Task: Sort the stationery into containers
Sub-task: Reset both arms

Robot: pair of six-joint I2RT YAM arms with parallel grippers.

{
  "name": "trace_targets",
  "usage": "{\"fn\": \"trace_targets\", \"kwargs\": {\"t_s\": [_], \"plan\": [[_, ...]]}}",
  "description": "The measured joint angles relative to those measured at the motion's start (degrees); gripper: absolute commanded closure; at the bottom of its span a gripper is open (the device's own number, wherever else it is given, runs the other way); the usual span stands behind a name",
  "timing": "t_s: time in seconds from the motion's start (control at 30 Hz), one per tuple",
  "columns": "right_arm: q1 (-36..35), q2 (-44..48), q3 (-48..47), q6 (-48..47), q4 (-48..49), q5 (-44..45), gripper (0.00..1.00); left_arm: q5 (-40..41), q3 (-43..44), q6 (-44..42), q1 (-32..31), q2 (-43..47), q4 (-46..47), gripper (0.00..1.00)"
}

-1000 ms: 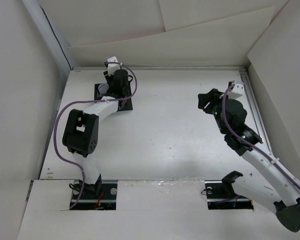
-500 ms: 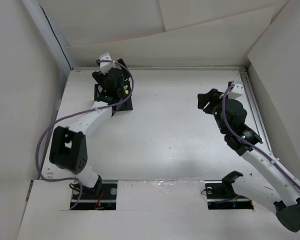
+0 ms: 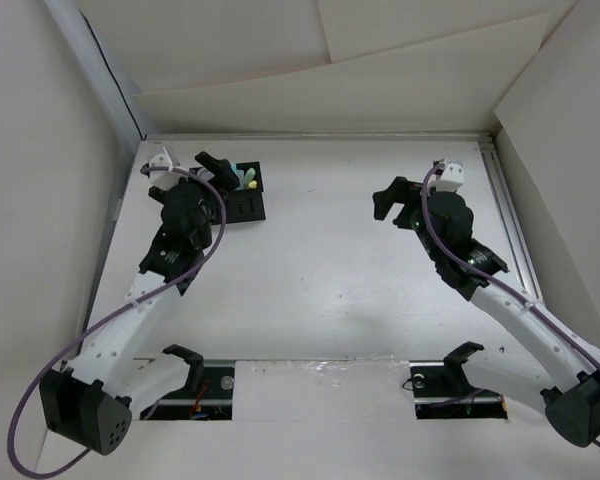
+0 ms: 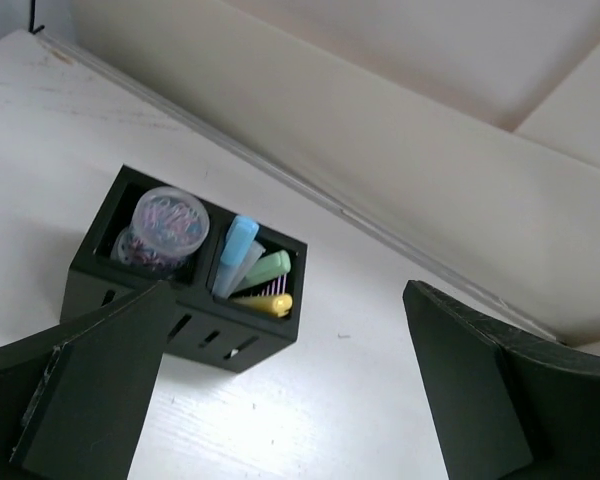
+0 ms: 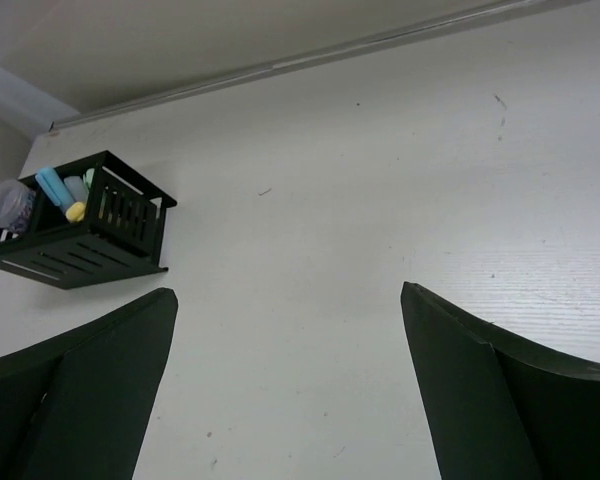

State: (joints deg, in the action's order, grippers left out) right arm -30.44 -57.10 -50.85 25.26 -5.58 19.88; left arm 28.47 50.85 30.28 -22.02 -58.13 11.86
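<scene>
The left tool (image 4: 285, 345) and right tool (image 5: 288, 340) are gaping wide, holding nothing. A left finger (image 4: 90, 390) is covering a corner of the organizer (image 4: 215, 335); the markers (image 4: 252, 268) are hiding their lower ends inside.

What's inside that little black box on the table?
In the black box, one compartment holds a clear round tub, the next blue, green and yellow sticks. Their lower ends are hidden.

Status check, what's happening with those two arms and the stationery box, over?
Both jaws wide open, empty. Markers and round tub sit in the black organizer. Left finger seen blocking a corner of it.
</scene>
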Motion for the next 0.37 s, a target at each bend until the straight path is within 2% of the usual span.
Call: {"fn": "trace_targets", "kwargs": {"t_s": [0.17,0.37], "plan": [[0.0,-0.3,0.0,0.0,0.0,-0.8,0.00,-1.5,-0.2,2.8,0.9,4.8,-8.3,0.01],[0.0,-0.4,-0.1,0.0,0.0,-0.8,0.00,-1.7,-0.7,5.6,2.0,5.5,-14.5,0.01]]}}
